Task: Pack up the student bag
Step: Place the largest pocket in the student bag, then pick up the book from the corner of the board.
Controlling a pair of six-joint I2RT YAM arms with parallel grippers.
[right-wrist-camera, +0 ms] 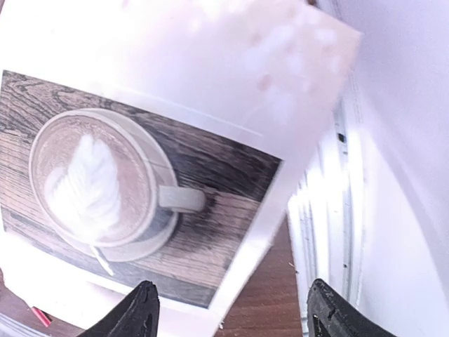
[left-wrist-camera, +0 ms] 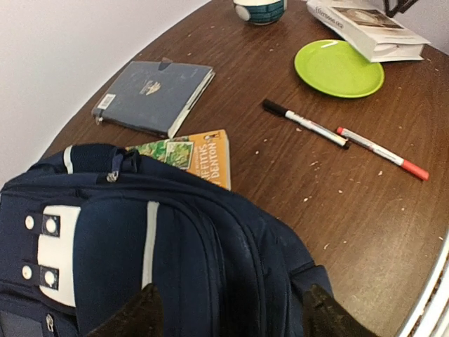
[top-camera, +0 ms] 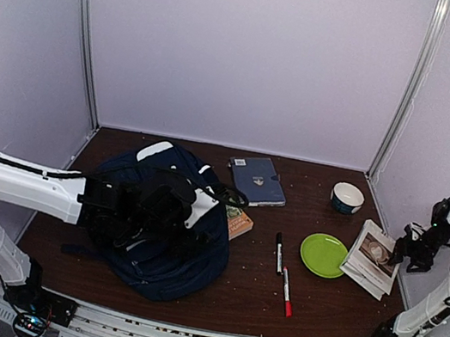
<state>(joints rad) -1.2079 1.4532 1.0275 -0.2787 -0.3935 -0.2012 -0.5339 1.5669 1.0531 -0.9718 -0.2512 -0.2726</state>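
Note:
The student bag point(top-camera: 156, 235) is a navy backpack with a white stripe, lying flat at the left of the table. My left gripper point(top-camera: 168, 206) hovers over its top, jaws open, and the bag's fabric point(left-wrist-camera: 175, 246) fills the space below the fingers point(left-wrist-camera: 140, 316). An orange and green paperback point(left-wrist-camera: 196, 154) pokes out from under the bag's edge. At the far right, my right gripper point(top-camera: 413, 247) is open just above a white book with a coffee-cup cover point(right-wrist-camera: 140, 175). Its fingertips point(right-wrist-camera: 144, 305) straddle that book's corner and hold nothing.
A grey notebook point(top-camera: 258, 180) lies behind the bag. A black-capped marker point(top-camera: 279, 253) and a red-capped marker point(top-camera: 287, 291) lie mid-table. A green plate point(top-camera: 323, 254) and a teal and white bowl point(top-camera: 347, 197) sit near the white book point(top-camera: 373, 258). White walls enclose the table.

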